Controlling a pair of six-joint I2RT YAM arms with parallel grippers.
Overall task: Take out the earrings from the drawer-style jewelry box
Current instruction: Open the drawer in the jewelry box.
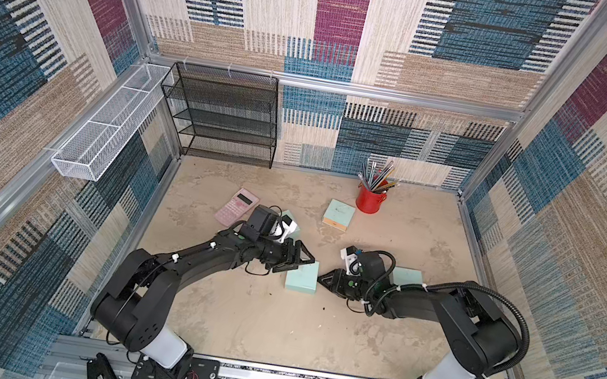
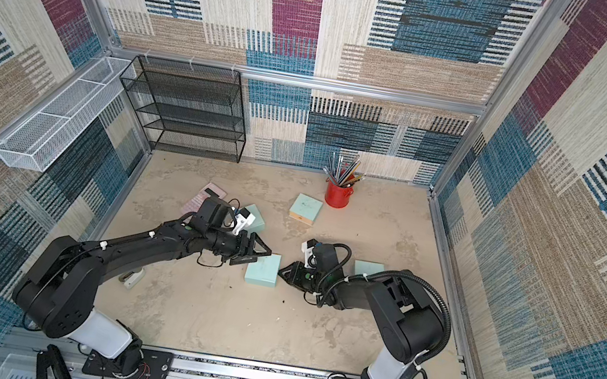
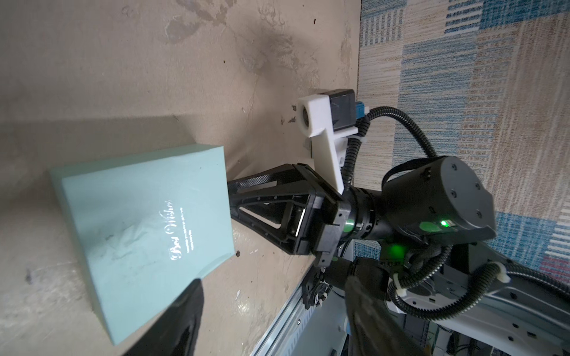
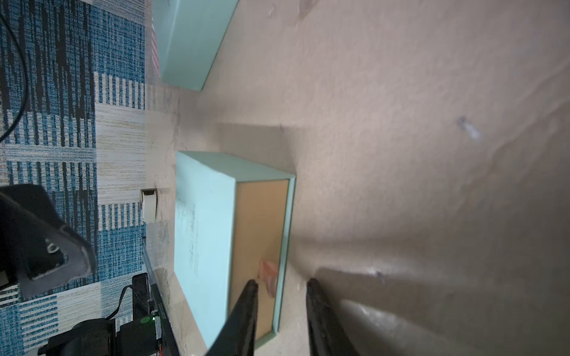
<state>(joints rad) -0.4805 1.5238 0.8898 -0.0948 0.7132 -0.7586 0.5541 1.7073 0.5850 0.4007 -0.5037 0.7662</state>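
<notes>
While my left fingers [image 3: 185, 311] spread at the mint jewelry box [image 3: 145, 215] edge, my right fingers [image 4: 245, 311] stand parted near its pink tab [image 4: 267, 272].

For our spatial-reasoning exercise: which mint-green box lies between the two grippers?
The central box: only it is flanked by the left gripper and right gripper.

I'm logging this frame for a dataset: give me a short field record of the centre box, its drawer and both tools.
Centre box: mint green, between both tools
Drawer: shut, tan end face flush
Pull tab: pink, on that end face
Left tool: open, at the box's opposite side
Right tool: open, tips straddling the box's edge beside the tab
Earrings: none made out
</notes>
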